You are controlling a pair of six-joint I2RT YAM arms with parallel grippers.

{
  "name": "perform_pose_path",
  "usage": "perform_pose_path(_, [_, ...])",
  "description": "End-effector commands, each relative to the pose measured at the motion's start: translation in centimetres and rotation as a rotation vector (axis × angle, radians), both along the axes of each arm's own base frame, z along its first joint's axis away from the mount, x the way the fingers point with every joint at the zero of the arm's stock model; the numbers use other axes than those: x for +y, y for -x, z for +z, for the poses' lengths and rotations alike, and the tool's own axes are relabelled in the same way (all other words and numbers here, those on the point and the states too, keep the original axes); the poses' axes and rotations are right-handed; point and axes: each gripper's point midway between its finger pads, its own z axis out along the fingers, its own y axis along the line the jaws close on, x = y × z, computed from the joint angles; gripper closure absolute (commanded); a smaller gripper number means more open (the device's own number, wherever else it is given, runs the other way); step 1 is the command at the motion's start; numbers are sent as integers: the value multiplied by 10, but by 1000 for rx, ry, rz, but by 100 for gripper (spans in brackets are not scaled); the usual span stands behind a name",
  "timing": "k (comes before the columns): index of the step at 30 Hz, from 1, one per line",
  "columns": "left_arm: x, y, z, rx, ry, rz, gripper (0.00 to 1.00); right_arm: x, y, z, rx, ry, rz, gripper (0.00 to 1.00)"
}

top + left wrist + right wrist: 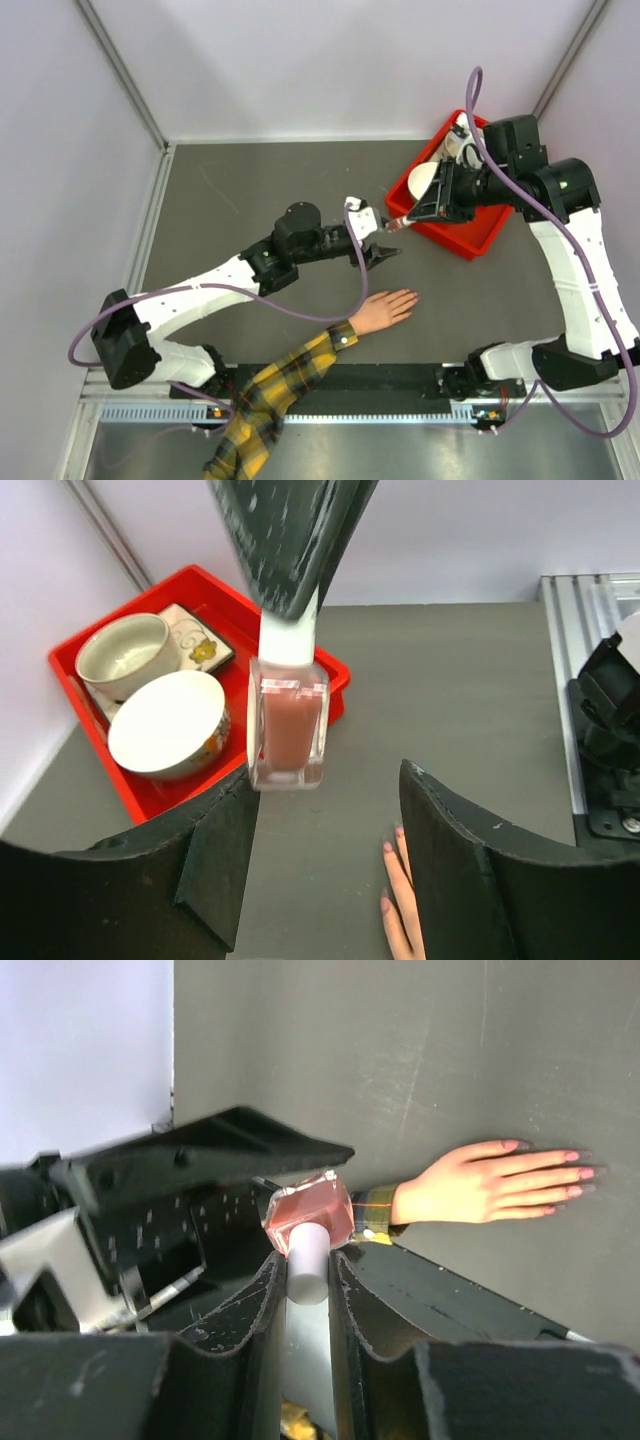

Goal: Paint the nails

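The pale mannequin hand (385,310) with a plaid sleeve (280,385) lies flat on the grey table, fingers pointing right. Its nails (572,1156) look pinkish; three also show in the left wrist view (388,847). My right gripper (402,222) is shut on the white cap (307,1260) of a clear bottle of pink polish (312,1212) and holds it above the table. My left gripper (378,242) is open, its jaws wide apart just short of the bottle (288,725), not touching it. The hand lies below and near both grippers.
A red tray (465,240) stands at the back right under the right arm. It holds two bowls (168,723) (125,650) and a small patterned dish (195,640). A metal rail (585,680) runs along the table's near edge.
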Motion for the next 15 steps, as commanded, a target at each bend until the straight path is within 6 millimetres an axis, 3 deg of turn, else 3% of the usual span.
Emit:
perform_pose_path(1, [-8,-7,37,-144,75,64,38,-20,58,-27,275,78,-61,100])
perform_pose_path(7, [-11,-7,37,-137,101,66,41,-23,65,-40,334,97,-102,100])
perform_pose_path(15, [-14,-2,33,-125,96,33,49,-24,62,-37,311,107,-125,100])
